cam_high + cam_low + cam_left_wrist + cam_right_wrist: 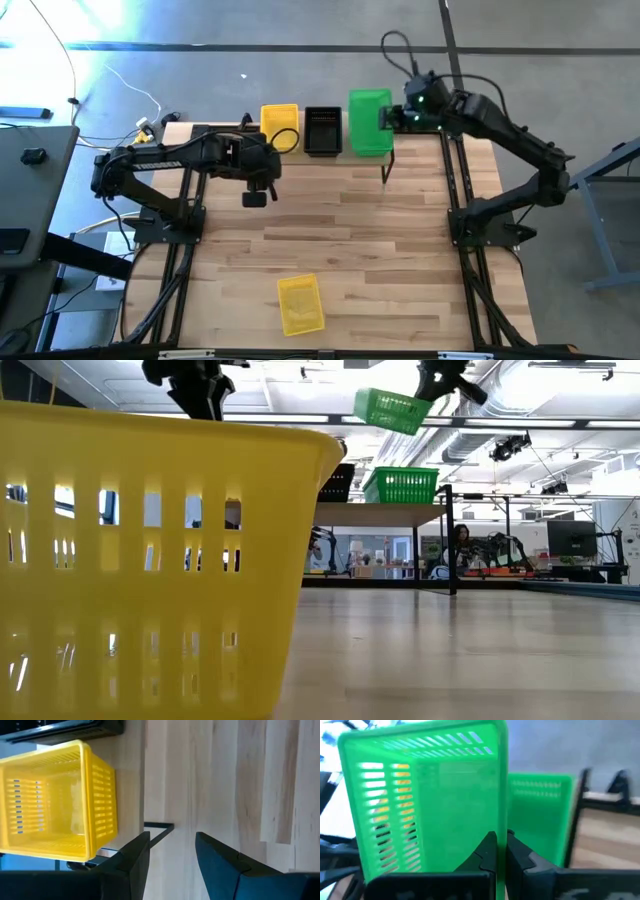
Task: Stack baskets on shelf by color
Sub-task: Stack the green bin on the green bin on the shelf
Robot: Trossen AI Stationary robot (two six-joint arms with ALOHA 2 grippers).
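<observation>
The right gripper (501,852) is closed on the side wall of a green perforated plastic basket (368,112), pinching the thin wall between its two dark fingers and holding the basket in the air, tilted, above the right end of the low light-wood shelf on thin black metal legs (345,157). In the low view this held basket (392,410) hangs clear above a second green perforated basket (401,485) that stands on the shelf. On the same shelf, at the far edge of the wooden tabletop (400,250), a black perforated plastic basket (323,130) stands in the middle and a yellow perforated plastic basket (280,127) stands at the left end. The left gripper (172,852) hovers over the tabletop just in front of the shelf's left end, its jaws partly open and holding nothing. A further loose yellow basket (300,303) lies alone near the front edge of the tabletop, well apart from the shelf and from both arms.
</observation>
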